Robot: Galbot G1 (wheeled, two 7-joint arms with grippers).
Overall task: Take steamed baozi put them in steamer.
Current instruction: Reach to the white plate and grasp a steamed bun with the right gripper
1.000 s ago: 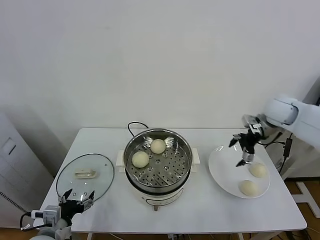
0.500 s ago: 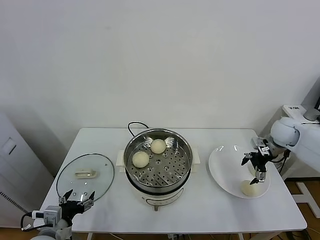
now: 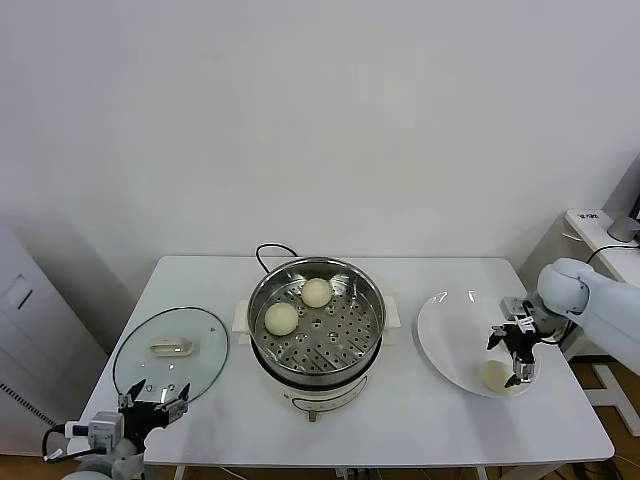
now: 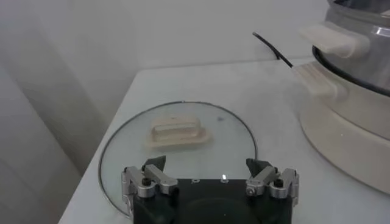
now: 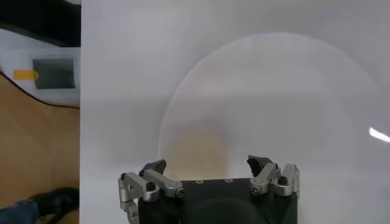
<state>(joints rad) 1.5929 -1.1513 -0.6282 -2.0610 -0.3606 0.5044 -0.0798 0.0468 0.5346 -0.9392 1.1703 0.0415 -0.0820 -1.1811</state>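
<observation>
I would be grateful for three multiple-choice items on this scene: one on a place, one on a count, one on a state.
1. Where is the glass lid?
A. on the steamer
B. flat on the table, on the steamer's left
C. on the plate

2. How many baozi lie in the steamer?
A. two
B. none
C. four

3. How is the right claw?
A. shut on a lid
B. open above the plate
C. inside the steamer

Key: B, the lid lies beside the pot; A, two buns sit on the tray; B, its fingers stand apart over a bun.
</observation>
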